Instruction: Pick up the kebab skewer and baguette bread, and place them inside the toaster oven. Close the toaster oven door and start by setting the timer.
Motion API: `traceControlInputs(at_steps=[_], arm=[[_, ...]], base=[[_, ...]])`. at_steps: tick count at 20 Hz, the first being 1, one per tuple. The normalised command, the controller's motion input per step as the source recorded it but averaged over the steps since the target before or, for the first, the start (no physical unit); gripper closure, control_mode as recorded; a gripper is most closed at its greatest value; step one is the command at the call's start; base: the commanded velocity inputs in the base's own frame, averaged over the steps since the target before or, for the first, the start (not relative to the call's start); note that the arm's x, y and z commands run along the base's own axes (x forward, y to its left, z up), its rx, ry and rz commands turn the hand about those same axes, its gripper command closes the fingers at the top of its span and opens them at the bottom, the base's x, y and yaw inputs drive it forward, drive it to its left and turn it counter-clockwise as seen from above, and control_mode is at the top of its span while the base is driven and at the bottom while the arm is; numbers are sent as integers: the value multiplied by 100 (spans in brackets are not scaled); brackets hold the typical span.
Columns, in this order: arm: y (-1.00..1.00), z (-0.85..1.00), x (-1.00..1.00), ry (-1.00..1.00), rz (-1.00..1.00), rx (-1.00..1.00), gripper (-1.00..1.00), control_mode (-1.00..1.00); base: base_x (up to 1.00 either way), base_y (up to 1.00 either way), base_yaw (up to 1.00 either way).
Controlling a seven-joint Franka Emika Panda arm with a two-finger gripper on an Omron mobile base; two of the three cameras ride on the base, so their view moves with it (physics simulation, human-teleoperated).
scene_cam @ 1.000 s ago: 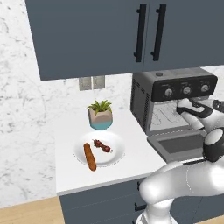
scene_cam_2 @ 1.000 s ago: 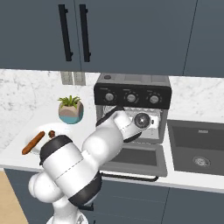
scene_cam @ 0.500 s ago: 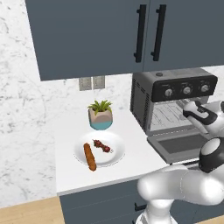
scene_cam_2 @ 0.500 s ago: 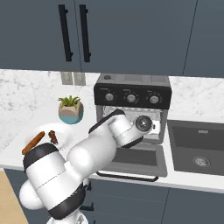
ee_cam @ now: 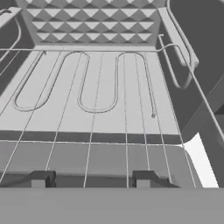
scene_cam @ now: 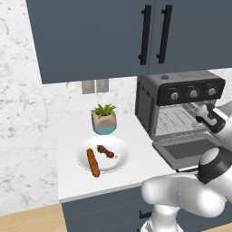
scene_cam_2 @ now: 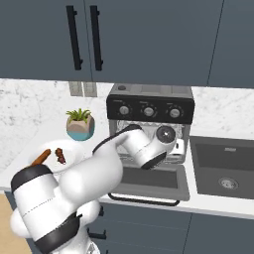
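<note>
The kebab skewer (scene_cam: pixel 105 151) and the orange-brown baguette bread (scene_cam: pixel 93 163) lie side by side on a white plate (scene_cam: pixel 118 159), left of the toaster oven (scene_cam: pixel 181 88). The toaster oven door (scene_cam: pixel 186 149) hangs open and flat in front of it. My hand reaches into the oven's mouth at its right side. In the hand view my gripper (ee_cam: pixel 92 178) is open, with nothing between its fingertips (ee_cam: pixel 41 178), just above the bare wire rack (ee_cam: pixel 109 87). The right base view also has the skewer (scene_cam_2: pixel 60 155) and baguette (scene_cam_2: pixel 40 157) on the plate, far left of my hand.
A potted plant (scene_cam: pixel 104 120) stands behind the plate by the wall. Dark cabinets (scene_cam: pixel 113 36) hang above the counter. A sink (scene_cam_2: pixel 225 166) lies right of the oven. My arm's elbow bulges over the counter's front edge.
The hand has stayed at the oven's mouth. The arm's elbow and forearm have swung lower and slightly to the left in the left base view.
</note>
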Motion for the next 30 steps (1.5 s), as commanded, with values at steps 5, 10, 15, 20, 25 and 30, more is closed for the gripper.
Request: traceControlInputs(at_steps=[5, 10, 15, 20, 25, 30], arm=[[-15, -82, -72, 20, 1, 0, -100, -100], [-3, -67, -71, 18, 0, 0, -100, -100], [1, 15, -40, 9, -5, 0, -100, -100], [64, 58, -45, 0, -3, -1, -100, -100], [99, 36, -32, 0, 0, 0, -100, -100], [100, 6, -25, 0, 1, 0, -100, -100]], base=[[0, 0, 0], [0, 0, 0], [0, 0, 0], [0, 0, 0], [0, 0, 0], [0, 0, 0]])
